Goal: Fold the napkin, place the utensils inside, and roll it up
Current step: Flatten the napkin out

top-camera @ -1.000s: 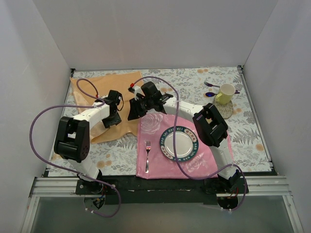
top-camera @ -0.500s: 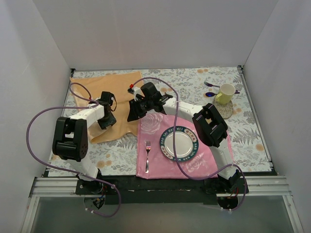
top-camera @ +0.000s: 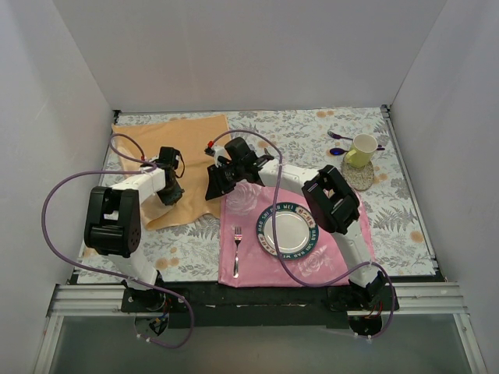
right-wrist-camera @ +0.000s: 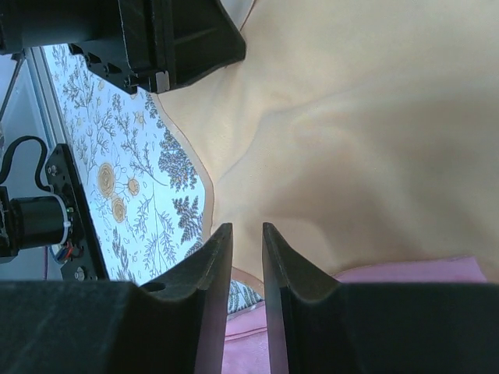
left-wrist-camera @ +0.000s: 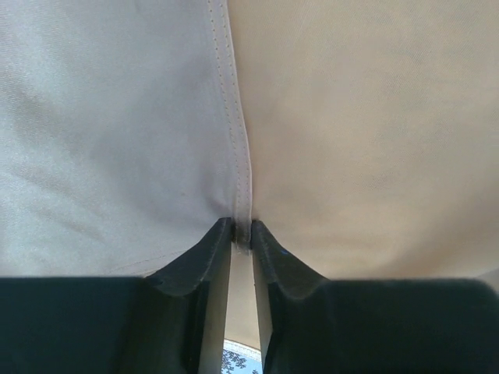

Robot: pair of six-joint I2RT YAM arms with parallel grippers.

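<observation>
Left of the pink placemat (top-camera: 320, 269), the left gripper (left-wrist-camera: 242, 231) is closed to a sliver, pinching the stitched hem of the napkin (top-camera: 171, 144). The napkin is plain, shiny peach-gold satin. It lies softly creased beyond and left of the placemat, one corner lapping the placemat's far left edge. There the right gripper (right-wrist-camera: 247, 234), fingers narrow, hovers over the puckered cloth.

peach-gold napkin (top-camera: 168, 144), plain, glossy; pink placemat (top-camera: 249, 265) with rose print; white tablecloth (top-camera: 405, 226), grey ferns, orange blooms; pale yellow mug (top-camera: 362, 149); purple spoons (top-camera: 339, 136); teal-rimmed plate (top-camera: 263, 232).
</observation>
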